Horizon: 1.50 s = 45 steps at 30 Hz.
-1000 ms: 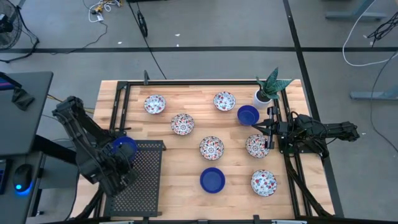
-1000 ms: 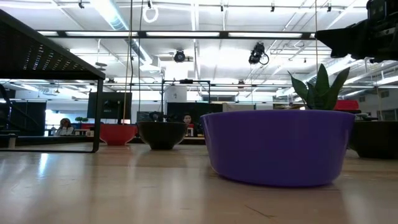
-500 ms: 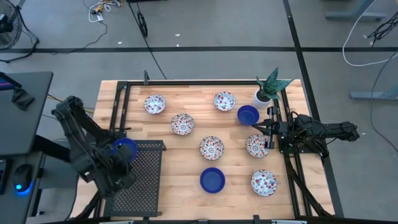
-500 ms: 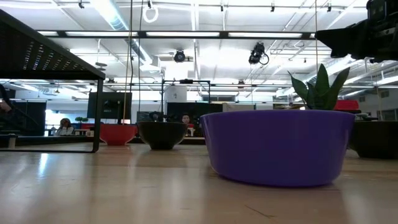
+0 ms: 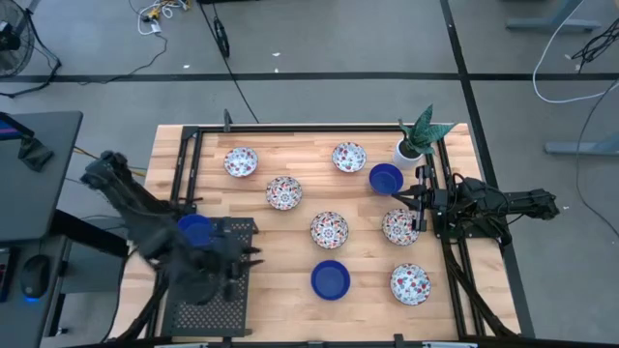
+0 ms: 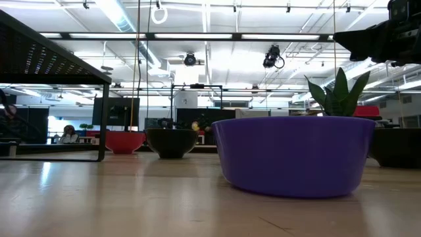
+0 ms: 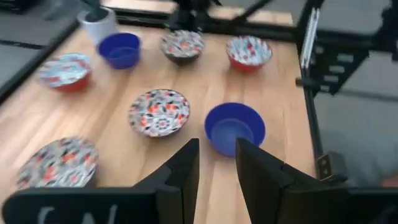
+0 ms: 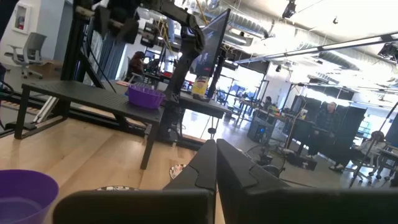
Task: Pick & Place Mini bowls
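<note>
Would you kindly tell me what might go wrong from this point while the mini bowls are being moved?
1. The left claw is open and empty above the black rack, close to the blue bowl on the rack; a low sweep might knock that bowl off.
2. The right claw, shut, sits beside a floral bowl and near the blue bowl by the plant pot; a careless move could nudge either.
</note>
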Each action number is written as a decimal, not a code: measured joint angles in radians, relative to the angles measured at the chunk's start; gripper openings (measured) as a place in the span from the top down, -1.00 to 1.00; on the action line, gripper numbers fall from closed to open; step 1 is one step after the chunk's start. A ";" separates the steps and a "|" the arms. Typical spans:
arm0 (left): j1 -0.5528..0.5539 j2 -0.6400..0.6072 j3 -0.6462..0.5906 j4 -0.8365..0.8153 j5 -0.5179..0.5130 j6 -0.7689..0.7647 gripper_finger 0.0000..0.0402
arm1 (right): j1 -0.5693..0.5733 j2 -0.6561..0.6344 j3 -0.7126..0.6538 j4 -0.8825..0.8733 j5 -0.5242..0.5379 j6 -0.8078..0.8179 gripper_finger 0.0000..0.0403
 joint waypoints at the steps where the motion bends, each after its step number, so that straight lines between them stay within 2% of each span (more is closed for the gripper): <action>1: 0.035 0.010 -0.022 0.057 0.048 0.057 0.45 | 0.000 0.000 0.000 0.000 0.000 0.000 0.96; 6: 0.217 0.085 -0.119 0.318 0.314 0.322 0.45 | 0.000 0.000 0.000 0.000 0.000 0.000 0.96; 10: 0.341 0.188 -0.144 0.441 0.470 0.481 0.44 | 0.000 0.000 0.000 0.000 0.000 0.000 0.96; 13: 0.411 0.282 -0.144 0.512 0.550 0.564 0.37 | 0.000 0.000 0.000 -0.001 0.000 0.000 0.96; 16: 0.466 0.368 -0.144 0.594 0.583 0.605 0.22 | 0.000 0.000 0.000 0.000 0.000 0.000 0.96; 21: 0.531 0.475 -0.144 0.626 0.673 0.667 0.01 | 0.000 0.000 0.000 -0.001 0.000 0.000 0.96; 26: 0.545 0.531 -0.144 0.638 0.670 0.731 0.02 | 0.000 0.000 0.000 0.000 0.000 0.000 0.96; 39: 0.545 0.555 -0.144 0.641 0.613 0.756 0.40 | 0.000 0.000 0.000 -0.001 0.000 0.000 0.96; 45: 0.545 0.558 -0.144 0.636 0.611 0.759 0.43 | 0.000 0.000 0.000 0.000 0.000 0.000 0.96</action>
